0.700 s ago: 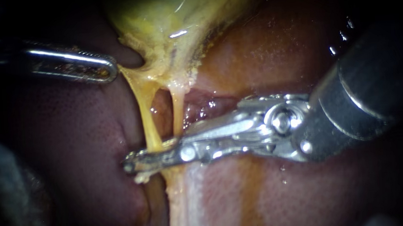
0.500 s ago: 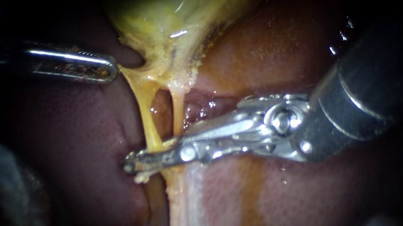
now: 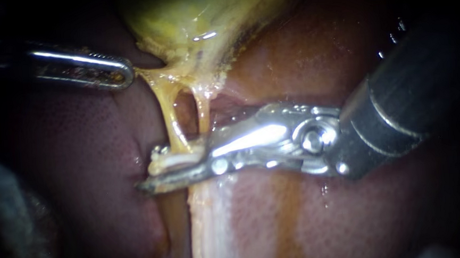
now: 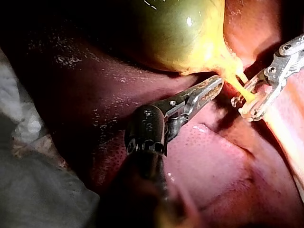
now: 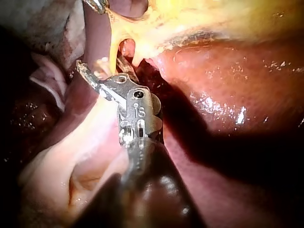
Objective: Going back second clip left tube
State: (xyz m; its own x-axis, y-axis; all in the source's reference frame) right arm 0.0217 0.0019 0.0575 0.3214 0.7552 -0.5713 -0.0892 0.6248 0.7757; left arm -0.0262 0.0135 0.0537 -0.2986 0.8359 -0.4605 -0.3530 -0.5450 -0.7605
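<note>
No label, brand, number or sign can be read on anything in these views. The only marks are a few small stamped characters on the metal hinge housing of the right instrument (image 5: 100, 66), between its dark shaft and its tip in the right wrist view. They are too small and blurred to make out.
</note>
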